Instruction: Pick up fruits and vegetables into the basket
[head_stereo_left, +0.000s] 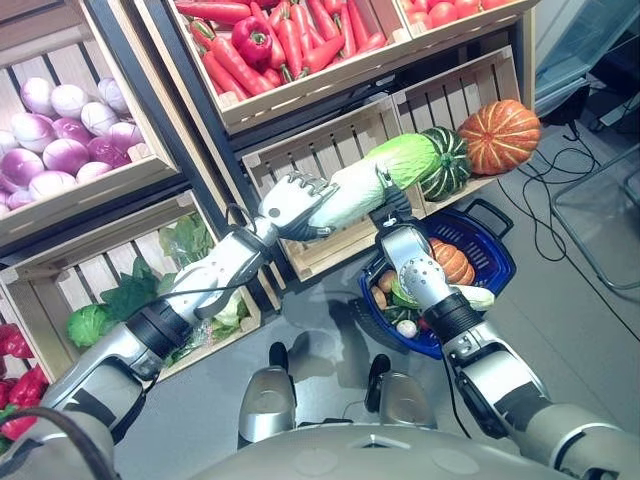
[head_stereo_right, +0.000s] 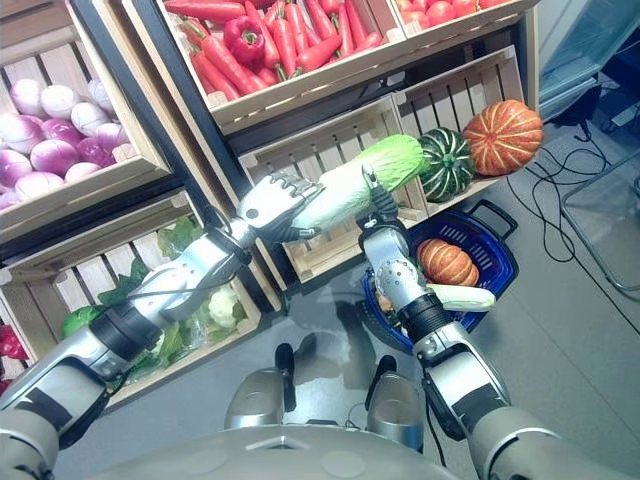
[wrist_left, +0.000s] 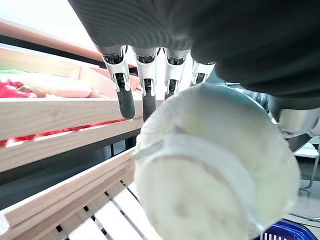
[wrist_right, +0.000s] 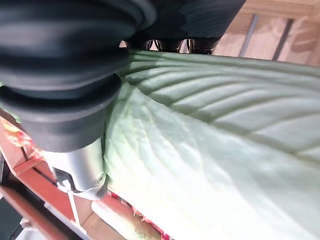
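The cabbage (head_stereo_right: 355, 185), a long napa type, is held off the shelves between both hands, in front of the middle crate (head_stereo_right: 330, 150). Its long axis runs from its white stem end at the left hand (head_stereo_right: 272, 205) up to its green leafy end near the dark green squash (head_stereo_right: 445, 163). The left hand has its fingers curled over the stem end; the left wrist view shows the pale cut base just under the fingertips (wrist_left: 126, 102). The right hand (head_stereo_right: 380, 212) sits under the cabbage at mid-length, against the ribbed leaf, but its fingers are hidden and I cannot tell how far they close.

The basket (head_stereo_right: 500, 265) lies on the floor below and to the right of the cabbage, nearer the right arm. It already holds a small orange pumpkin (head_stereo_right: 446, 262) and other produce. Judgement: the cabbage must travel down and rightwards, leafy end first.

The cabbage looks firm, intact, white shading to pale green
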